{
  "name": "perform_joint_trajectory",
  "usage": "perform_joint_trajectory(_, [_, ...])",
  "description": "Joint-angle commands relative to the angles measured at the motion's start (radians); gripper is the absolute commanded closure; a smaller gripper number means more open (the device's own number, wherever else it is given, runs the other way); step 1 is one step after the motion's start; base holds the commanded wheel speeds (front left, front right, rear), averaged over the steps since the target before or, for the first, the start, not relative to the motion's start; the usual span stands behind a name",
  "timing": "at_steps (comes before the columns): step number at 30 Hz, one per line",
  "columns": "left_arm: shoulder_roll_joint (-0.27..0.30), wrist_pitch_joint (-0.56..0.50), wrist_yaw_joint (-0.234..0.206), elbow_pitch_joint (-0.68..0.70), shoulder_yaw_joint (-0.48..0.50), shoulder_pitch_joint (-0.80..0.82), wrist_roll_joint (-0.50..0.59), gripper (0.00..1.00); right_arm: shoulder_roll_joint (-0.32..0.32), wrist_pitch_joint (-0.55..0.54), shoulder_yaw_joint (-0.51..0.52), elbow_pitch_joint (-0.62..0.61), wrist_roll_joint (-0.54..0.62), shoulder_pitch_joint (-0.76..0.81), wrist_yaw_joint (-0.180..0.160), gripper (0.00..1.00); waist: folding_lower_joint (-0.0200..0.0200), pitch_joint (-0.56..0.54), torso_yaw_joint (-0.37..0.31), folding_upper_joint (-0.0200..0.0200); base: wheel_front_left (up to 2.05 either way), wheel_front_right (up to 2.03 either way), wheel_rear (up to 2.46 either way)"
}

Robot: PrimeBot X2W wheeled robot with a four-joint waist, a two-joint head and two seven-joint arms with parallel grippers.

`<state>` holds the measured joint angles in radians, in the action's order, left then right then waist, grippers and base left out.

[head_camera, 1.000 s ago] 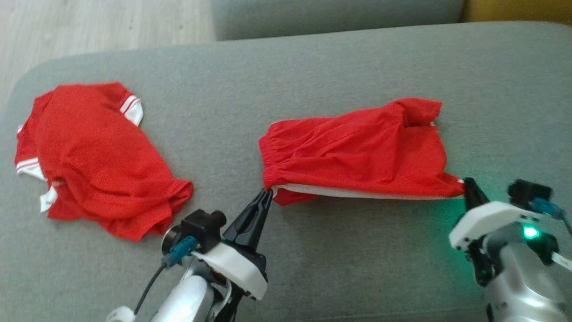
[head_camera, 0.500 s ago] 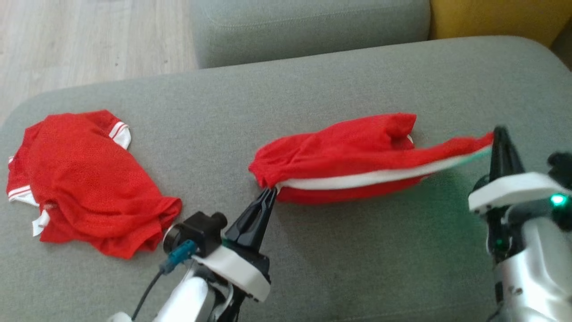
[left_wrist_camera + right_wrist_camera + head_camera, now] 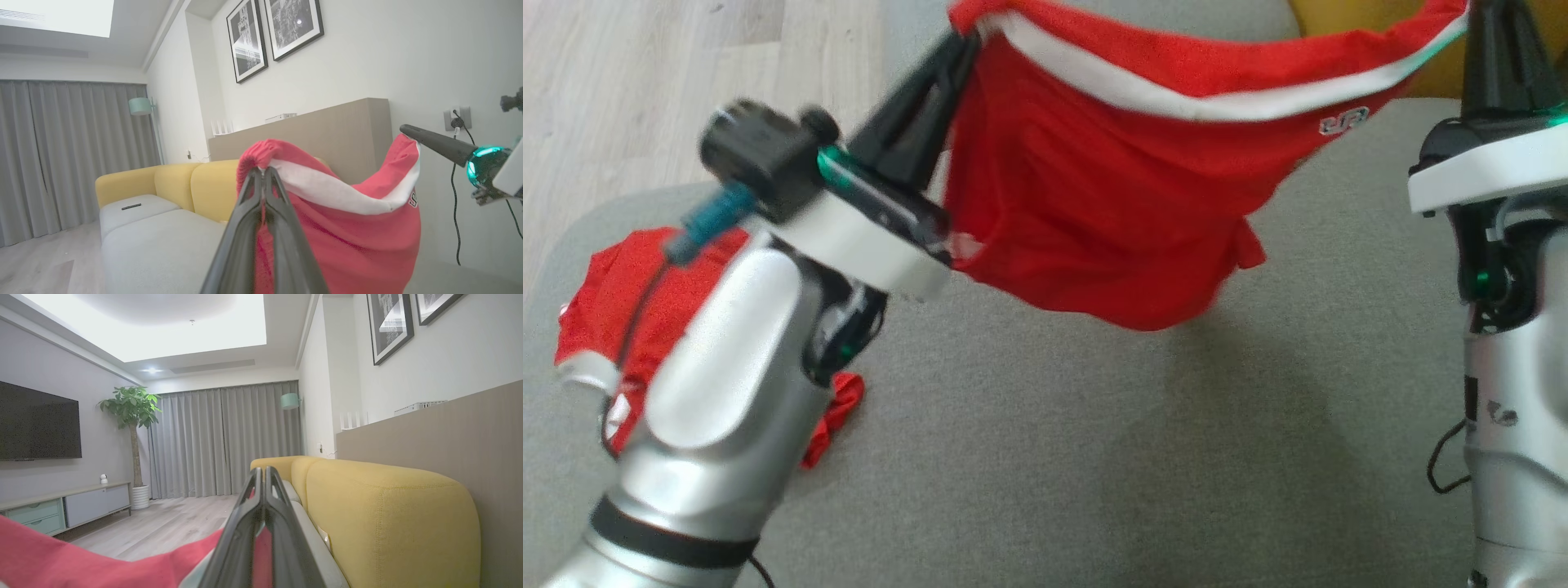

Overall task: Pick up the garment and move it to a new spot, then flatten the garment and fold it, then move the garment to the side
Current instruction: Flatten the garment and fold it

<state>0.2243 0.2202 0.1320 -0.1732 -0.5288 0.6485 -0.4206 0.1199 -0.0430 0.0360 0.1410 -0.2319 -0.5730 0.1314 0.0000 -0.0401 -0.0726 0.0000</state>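
The garment (image 3: 1094,188) is a pair of red shorts with a white band. It hangs in the air above the grey sofa cushion (image 3: 1094,457), stretched between my two grippers. My left gripper (image 3: 968,41) is shut on its gathered left corner, seen close in the left wrist view (image 3: 263,171) with the red cloth (image 3: 347,232) sagging to the right of it. My right gripper (image 3: 1474,10) is shut on the other end of the white band. In the right wrist view the right gripper's fingers (image 3: 261,471) pinch red cloth (image 3: 61,563) that trails off to the lower left.
A second red garment with white trim (image 3: 596,327) lies on the cushion at the left, partly hidden by my left arm. Wooden floor (image 3: 645,82) lies beyond the cushion's far left edge. A yellow sofa back (image 3: 388,522) runs along the wall side.
Both grippers have risen and carried the shorts off the cushion, so they now hang in the air. The head view has shifted too.
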Motion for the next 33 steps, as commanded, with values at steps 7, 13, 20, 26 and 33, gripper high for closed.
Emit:
perform_joint_trajectory(7, [0.066,-0.121,-0.017,0.125,0.087,0.019,-0.130,1.00,-0.009,-0.120,0.004,-0.184,0.045,0.037,-0.001,1.00,0.0000,-0.008,-0.012,0.0000,0.00,0.00,0.00])
perform_joint_trajectory(13, [0.115,-0.235,-0.031,0.236,0.089,-0.024,-0.177,1.00,-0.031,-0.243,0.034,-0.295,0.063,0.101,-0.001,1.00,0.0000,0.040,-0.016,0.0000,0.00,0.00,0.00])
perform_joint_trajectory(20, [0.148,-0.318,-0.013,0.164,0.083,0.167,-0.199,1.00,-0.022,-0.263,0.040,-0.215,0.081,-0.104,-0.001,1.00,0.0000,0.258,-0.044,0.0000,0.00,0.00,0.00])
perform_joint_trajectory(26, [0.181,-0.292,-0.003,-0.019,0.040,0.456,-0.160,1.00,-0.004,-0.126,0.017,0.040,0.100,-0.418,-0.001,1.00,0.0000,0.414,-0.083,0.0000,0.00,0.00,0.00])
perform_joint_trajectory(33, [0.137,-0.120,-0.002,-0.304,-0.011,0.845,-0.211,1.00,-0.011,0.123,0.139,0.382,0.119,-0.844,-0.001,1.00,0.0000,0.517,-0.091,0.0000,0.00,0.00,0.00])
